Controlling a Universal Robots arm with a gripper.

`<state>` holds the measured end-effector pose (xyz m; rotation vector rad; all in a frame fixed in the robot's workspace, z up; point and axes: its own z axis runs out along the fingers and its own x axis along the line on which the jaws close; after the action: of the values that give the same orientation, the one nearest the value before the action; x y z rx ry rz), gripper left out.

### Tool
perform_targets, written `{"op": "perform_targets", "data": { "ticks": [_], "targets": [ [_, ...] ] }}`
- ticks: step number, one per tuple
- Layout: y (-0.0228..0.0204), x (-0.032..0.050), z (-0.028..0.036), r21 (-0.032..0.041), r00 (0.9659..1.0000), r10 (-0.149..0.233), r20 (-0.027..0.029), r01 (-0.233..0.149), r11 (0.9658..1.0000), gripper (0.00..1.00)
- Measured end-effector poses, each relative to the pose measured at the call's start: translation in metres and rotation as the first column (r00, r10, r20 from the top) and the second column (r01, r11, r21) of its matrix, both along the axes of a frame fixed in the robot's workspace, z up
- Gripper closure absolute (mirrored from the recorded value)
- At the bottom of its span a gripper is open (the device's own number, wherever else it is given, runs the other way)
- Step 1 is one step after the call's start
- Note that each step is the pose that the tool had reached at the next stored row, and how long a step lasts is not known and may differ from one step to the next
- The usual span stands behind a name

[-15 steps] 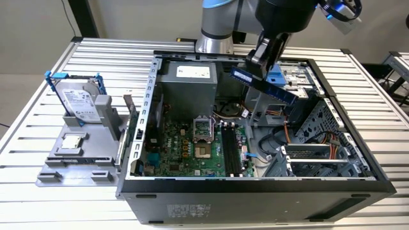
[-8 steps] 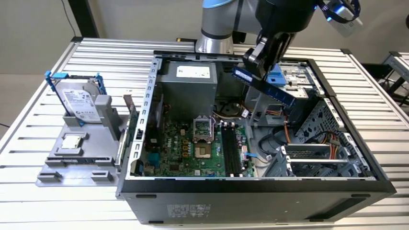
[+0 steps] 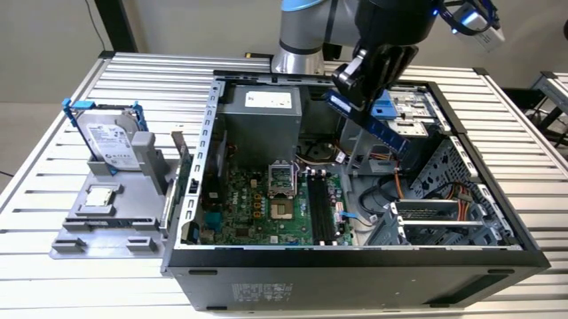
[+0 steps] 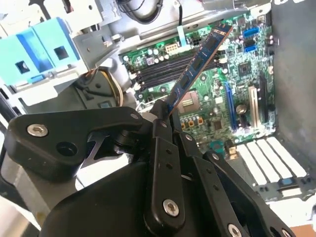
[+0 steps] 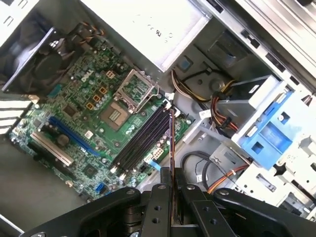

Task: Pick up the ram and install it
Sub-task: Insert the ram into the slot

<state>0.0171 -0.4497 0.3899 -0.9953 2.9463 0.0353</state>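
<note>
On the slatted metal counter [image 3: 89, 286], close to its near edge, stands an open dark-grey computer case [image 3: 373, 272]. Flat on its floor lies a green motherboard [image 3: 257, 206] with a row of long black memory slots [image 3: 321, 209], empty as far as I can see, beside a bare square processor socket [image 3: 284, 211]. Along the counter's edge at the exterior view's left sits a grey plastic holder tray [image 3: 66, 247]. It carries a small square silver processor chip [image 3: 100, 197] and, upright behind it, a silver hard drive in a blue-handled frame [image 3: 111, 143].

Over the case's far half, the black jaws pinch the middle of the ram [image 3: 377, 129], a long, flat blue-green circuit stick. It hangs slanted above the cabling, apart from the slots. I'd judge it wants turning parallel to a slot and levelling, then an even, straight push. Farthest back, a grey box-shaped power supply [image 3: 262, 123] sits against the case's far wall.
</note>
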Motion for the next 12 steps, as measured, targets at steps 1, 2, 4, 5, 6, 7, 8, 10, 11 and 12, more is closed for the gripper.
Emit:
{"op": "perform_targets", "data": {
  "ticks": [1, 2, 4, 5, 6, 7, 8, 10, 11, 12],
  "targets": [
    [0.0000, 0.0000, 0.0000, 0.0000, 0.9999, -0.017, 0.0000, 0.017, 0.9999, 1.00],
    [0.0000, 0.0000, 0.0000, 0.0000, 0.9995, -0.033, 0.0000, 0.033, 0.9995, 1.00],
    [0.0000, 0.0000, 0.0000, 0.0000, 0.9978, -0.067, 0.0000, 0.067, 0.9978, 1.00],
    [0.0000, 0.0000, 0.0000, 0.0000, 0.9965, -0.083, 0.0000, 0.083, 0.9965, 1.00],
    [0.0000, 0.0000, 0.0000, 0.0000, 0.9950, -0.100, 0.0000, 0.100, 0.9950, 1.00],
    [0.0000, 0.0000, 0.0000, 0.0001, 0.9933, -0.116, 0.0000, 0.116, 0.9933, 1.00],
    [0.0000, 0.0000, 0.0000, 0.0000, 0.9910, -0.134, 0.0000, 0.134, 0.9910, 1.00],
    [0.0000, 0.0000, 0.0000, 0.0000, 0.9859, -0.167, 0.0000, 0.167, 0.9859, 1.00],
    [0.0000, 0.0000, 0.0000, 0.0000, 0.9830, -0.183, 0.0000, 0.183, 0.9830, 1.00],
    [0.0000, 0.0000, 0.0000, 0.0000, 0.9797, -0.200, 0.0000, 0.200, 0.9797, 1.00]
  ]
}}
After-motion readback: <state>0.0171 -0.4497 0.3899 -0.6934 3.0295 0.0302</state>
